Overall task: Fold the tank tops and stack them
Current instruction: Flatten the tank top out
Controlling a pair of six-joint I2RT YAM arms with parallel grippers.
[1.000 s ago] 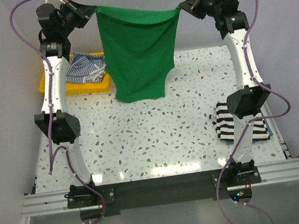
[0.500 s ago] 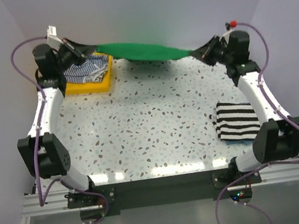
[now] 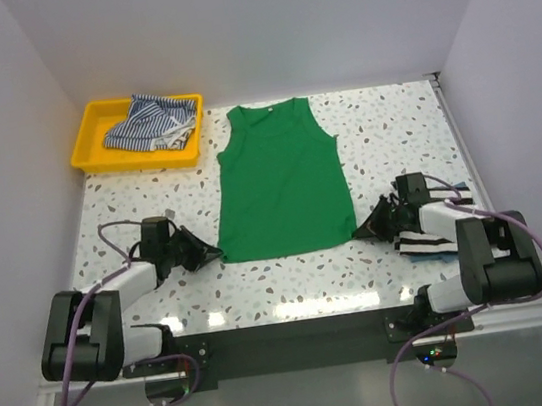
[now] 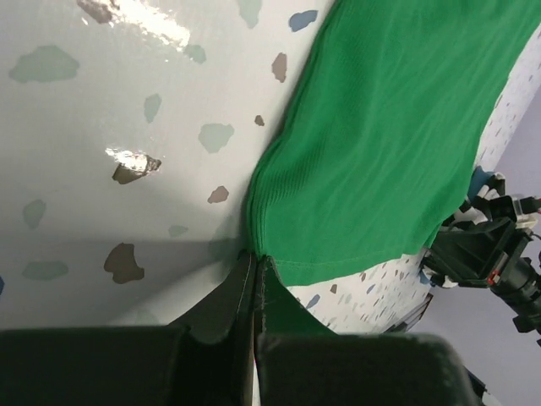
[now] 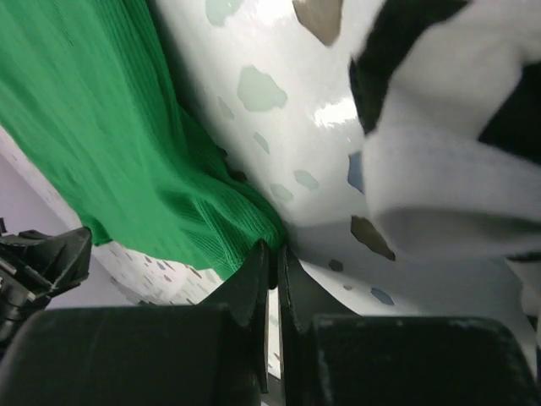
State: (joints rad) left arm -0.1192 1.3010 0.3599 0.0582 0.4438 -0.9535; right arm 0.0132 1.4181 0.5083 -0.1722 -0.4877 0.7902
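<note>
- The green tank top (image 3: pixel 280 181) is spread flat in the middle of the desk (image 3: pixel 292 281), with its neck to the far side and its hem toward the arms.
- The left end effector (image 3: pixel 216 254) is pressed together on the hem's left corner, and the right end effector (image 3: pixel 358 232) is pinched on the right corner.
- The cloth is judged light, thin and limp. A fine ribbed knit is seen in the wrist views. Sagging and bunching are to be expected when it is lifted, and some sliding on the glossy desk.
- Hold is best taken at two corners at once, at the hem or the shoulder straps, so that a fold edge is kept straight.
- The black-and-white striped top (image 3: pixel 414 240) lies folded just beside the right end effector. The blue-and-white striped top (image 3: pixel 147 122) lies crumpled in the yellow tray (image 3: pixel 92 152).
- No brand, label or writing can be read.
</note>
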